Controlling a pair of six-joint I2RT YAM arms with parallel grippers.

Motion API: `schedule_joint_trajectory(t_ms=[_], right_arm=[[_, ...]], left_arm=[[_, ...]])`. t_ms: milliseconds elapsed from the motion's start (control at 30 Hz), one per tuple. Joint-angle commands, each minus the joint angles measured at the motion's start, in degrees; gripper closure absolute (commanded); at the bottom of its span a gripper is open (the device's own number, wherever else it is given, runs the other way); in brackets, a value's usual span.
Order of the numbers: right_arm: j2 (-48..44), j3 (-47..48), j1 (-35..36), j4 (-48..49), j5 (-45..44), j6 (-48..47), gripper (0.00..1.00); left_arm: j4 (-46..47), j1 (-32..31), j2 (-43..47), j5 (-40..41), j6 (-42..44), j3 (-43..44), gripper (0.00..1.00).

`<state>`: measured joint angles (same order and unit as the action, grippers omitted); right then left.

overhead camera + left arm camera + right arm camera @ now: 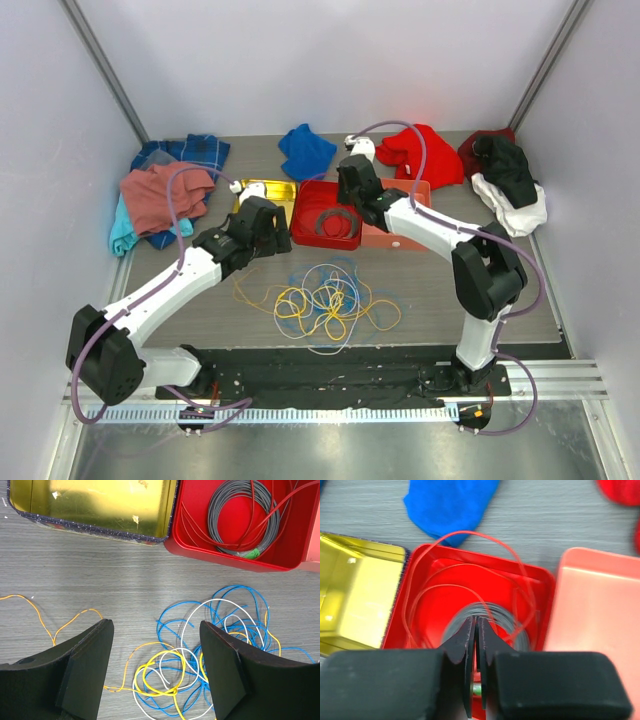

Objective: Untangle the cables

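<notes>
Since the containers stand in a row at the back of the table, you may list them from the left: first a gold tin, its bright inner walls and floor bare to view save for a few pale specks; next, touching it, a red tray holding a flat grey coil and the red cable, whose thin loops lie over the coil and rise above the tray's far rim; then, just beside that, a salmon-pink tray, mostly hidden by the right arm. The remaining cables lie in one tangle on the table in front of the red tray: orange trailing to the left, yellow, white and blue looped through one another. Your left gripper hangs over the tangle's left part, jaws spread wide, holding nothing. Your right gripper sits above the grey coil in the red tray, jaws drawn in to a narrow slit; you cannot tell whether a strand is pinched there.
</notes>
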<state>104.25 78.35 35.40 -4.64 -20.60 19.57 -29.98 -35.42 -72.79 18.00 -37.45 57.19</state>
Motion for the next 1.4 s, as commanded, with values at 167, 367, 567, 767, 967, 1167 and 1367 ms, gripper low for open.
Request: schedule_joint_trajectory(t_ms=[167,367,567,767,967,1167,1367], right_arm=[[3.25,-5.74,-0.07,7.54,7.94,9.51,0.99],[1.57,-9.96,0.99,7.98,9.26,10.05,0.99],[-0.27,-9.88,1.08,7.90,8.74,8.21,0.99],[-9.22,-6.99,0.99,10.62,4.87,5.57,0.70],[-18.37,-6.18,1.08,8.69,0.05,4.77,0.25],[-29.33,-17.75,0.99,5.00,-3.83,12.49,0.00],[-40.07,-29.63,8.96,-0.10,-8.29,10.14,0.00]], left_arm=[[0.36,-0.09,1.25,0.90,0.01,1.17,0.26],[0.80,-0.09,0.72,0.20,-0.25,1.08,0.25],[0.97,-0.09,0.81,0.11,-0.34,1.26,0.26],[0.45,-0.18,2.04,1.60,0.01,1.96,0.25],[-0.08,-0.09,3.36,2.57,0.71,2.84,0.24],[-0.70,-0.09,3.89,1.08,0.27,2.05,0.24],[1.40,-0.09,6.26,-2.79,-0.08,-1.81,0.24]])
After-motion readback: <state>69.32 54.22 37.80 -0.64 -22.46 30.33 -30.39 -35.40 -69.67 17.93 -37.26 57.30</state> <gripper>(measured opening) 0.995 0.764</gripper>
